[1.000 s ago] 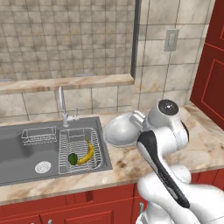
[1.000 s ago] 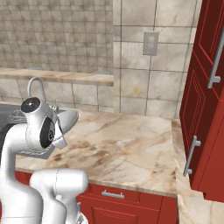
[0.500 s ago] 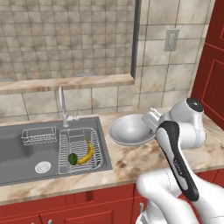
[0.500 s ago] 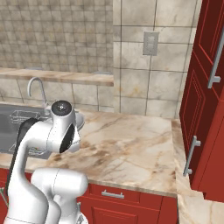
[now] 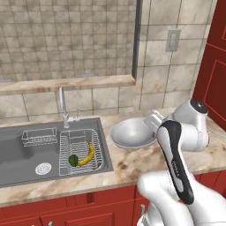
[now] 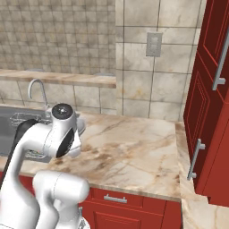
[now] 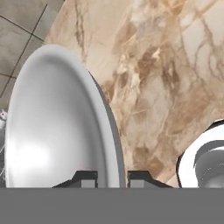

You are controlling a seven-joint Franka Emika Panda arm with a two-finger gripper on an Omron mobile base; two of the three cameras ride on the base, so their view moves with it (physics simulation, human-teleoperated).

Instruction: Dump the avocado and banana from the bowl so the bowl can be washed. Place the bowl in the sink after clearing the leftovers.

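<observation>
Marble counter (image 5: 132,163) beside the sink (image 5: 26,152): the gripper (image 7: 111,179) pinches the empty bowl's (image 5: 132,132) rim, fingers nearly closed. Beyond, avocado (image 5: 73,160) and banana (image 5: 87,154) lie in the sink's rack. The thin rim hold might slip mid-carry.

The bowl (image 5: 132,132) sits over the counter (image 5: 132,165) near its back edge, just right of the sink (image 5: 26,154). In the wire rack (image 5: 84,152) at the sink's right side lie the banana (image 5: 87,154) and, touching it at the left, the avocado (image 5: 73,160).
</observation>
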